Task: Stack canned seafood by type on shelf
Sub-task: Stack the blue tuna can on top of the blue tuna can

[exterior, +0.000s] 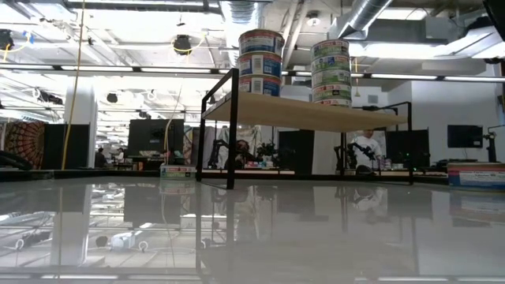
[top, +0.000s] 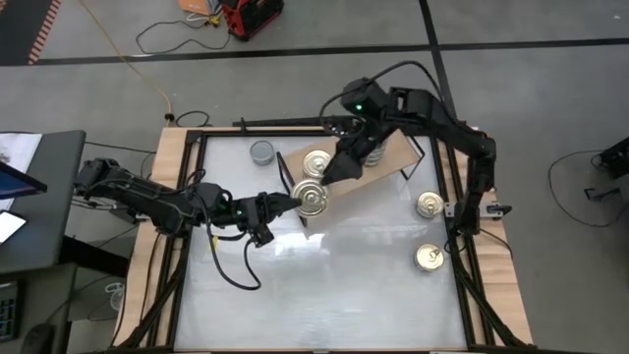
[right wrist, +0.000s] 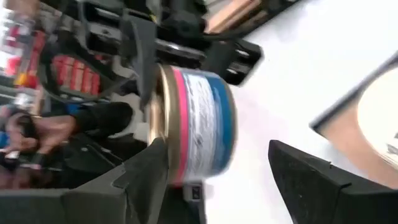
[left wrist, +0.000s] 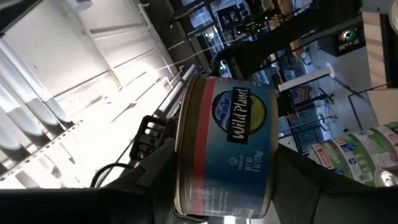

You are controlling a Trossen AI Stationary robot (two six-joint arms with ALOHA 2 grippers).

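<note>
Tins of two label kinds are seen in the frames, and one blue-labelled tin (top: 312, 198) is held by the left gripper (top: 291, 203) just left of centre in the high view, at the lower left edge of the shelf (top: 388, 157). In the left wrist view the same tin (left wrist: 225, 146) lies sideways between the two dark fingers (left wrist: 155, 180), which are closed against its flat ends. The right gripper (top: 331, 178) is placed just above and right of that tin, over the shelf's left part; in the right wrist view its fingers (right wrist: 323, 180) stand apart, one close to the tin's (right wrist: 196, 127) lid end and the other well clear of its base, so nothing is gripped by it. The shelf is set aslant in the upper middle of the high view, and a gold-lidded tin (top: 316, 162) is seen on it beside the right arm. In the low view two stacks are seen on the board (exterior: 308, 110): a blue-labelled stack (exterior: 260, 63) of three tins on the left and a green-labelled stack (exterior: 331, 72) of four on the right. On the white table (top: 334, 285), a grey-topped tin (top: 262, 151) is found left of the shelf, and two gold-lidded tins (top: 429, 204) (top: 428, 258) are found at the right side.
</note>
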